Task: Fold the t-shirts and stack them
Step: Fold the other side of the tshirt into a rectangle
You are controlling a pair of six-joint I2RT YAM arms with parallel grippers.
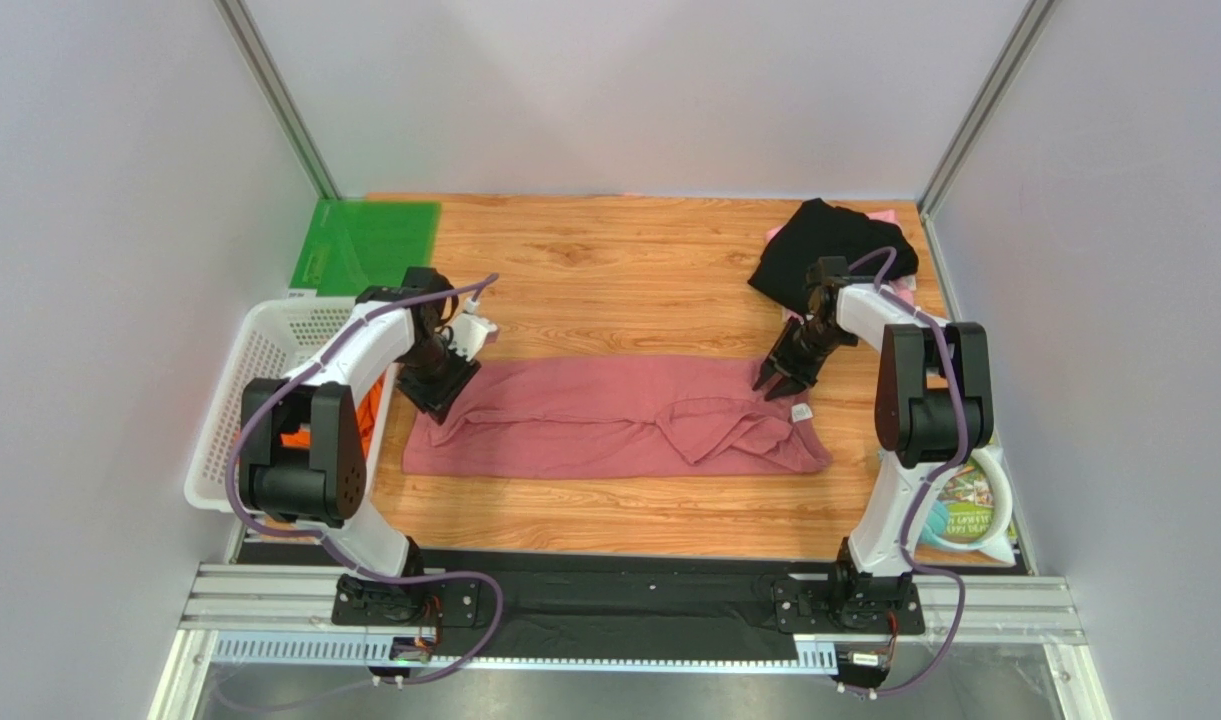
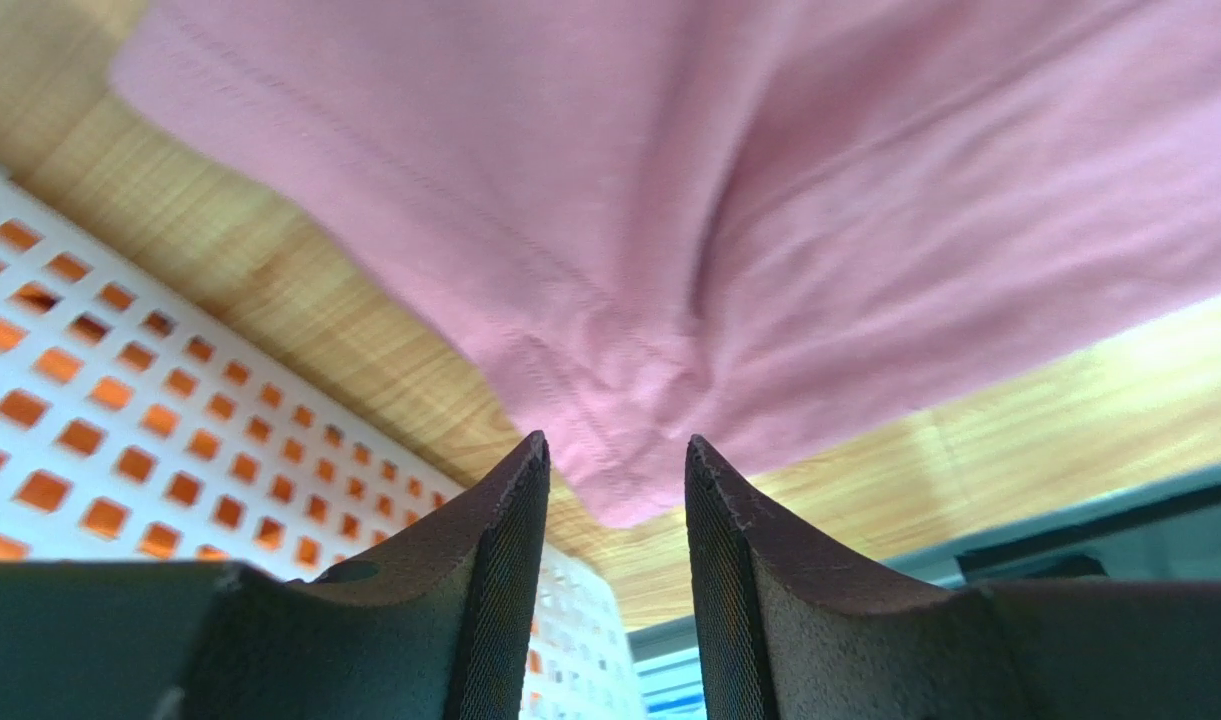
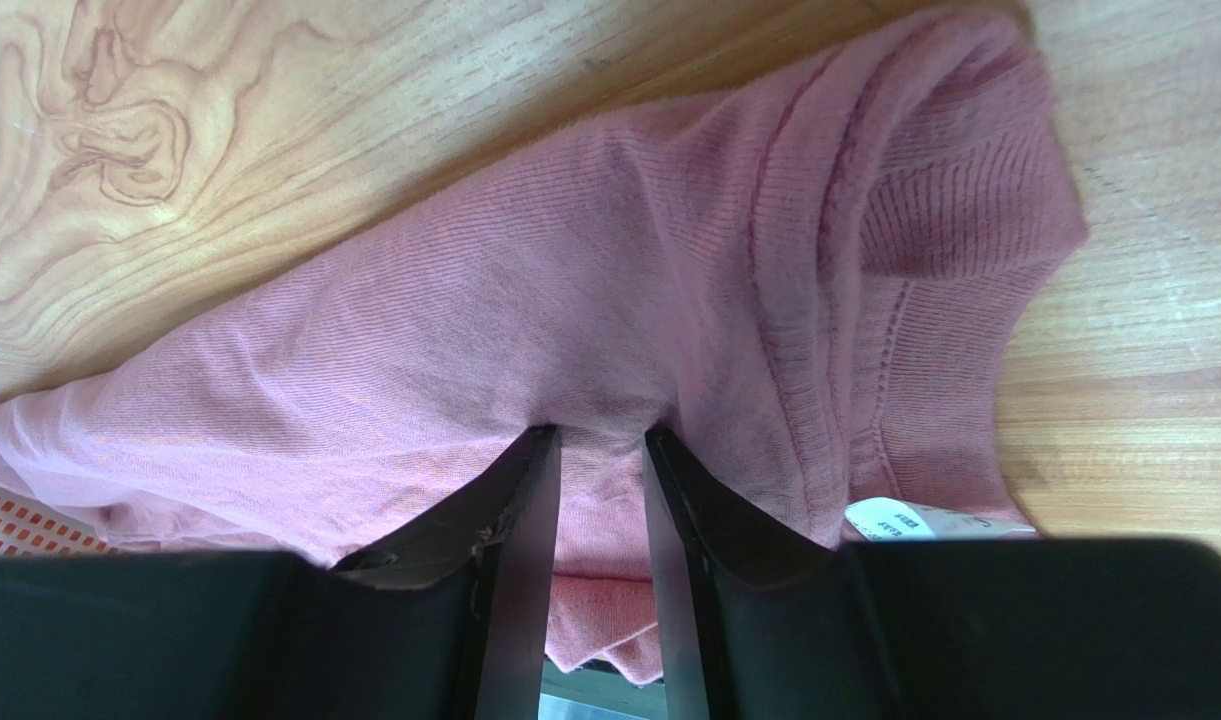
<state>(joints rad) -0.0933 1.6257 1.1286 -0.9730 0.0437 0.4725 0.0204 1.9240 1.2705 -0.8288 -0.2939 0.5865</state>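
Note:
A large dusty-rose t-shirt point(image 1: 616, 417) lies as a long folded band across the middle of the table. My left gripper point(image 1: 439, 378) is at its far left corner. In the left wrist view the left gripper point(image 2: 616, 443) stands open, and the shirt's corner point(image 2: 631, 300) lies just beyond the tips with nothing between them. My right gripper point(image 1: 789, 375) is at the shirt's far right end. The right gripper point(image 3: 601, 432) is part open around a fold of the rose cloth point(image 3: 571, 300) near the collar, beside the white neck label point(image 3: 890, 522). A black t-shirt point(image 1: 834, 248) lies crumpled at the back right.
A white mesh basket point(image 1: 256, 375) stands off the table's left edge, with orange cloth point(image 1: 370, 408) inside; its wall point(image 2: 120, 435) is close to the left fingers. A green mat point(image 1: 364, 245) is at the back left. A printed packet point(image 1: 969, 510) lies by the right arm's base.

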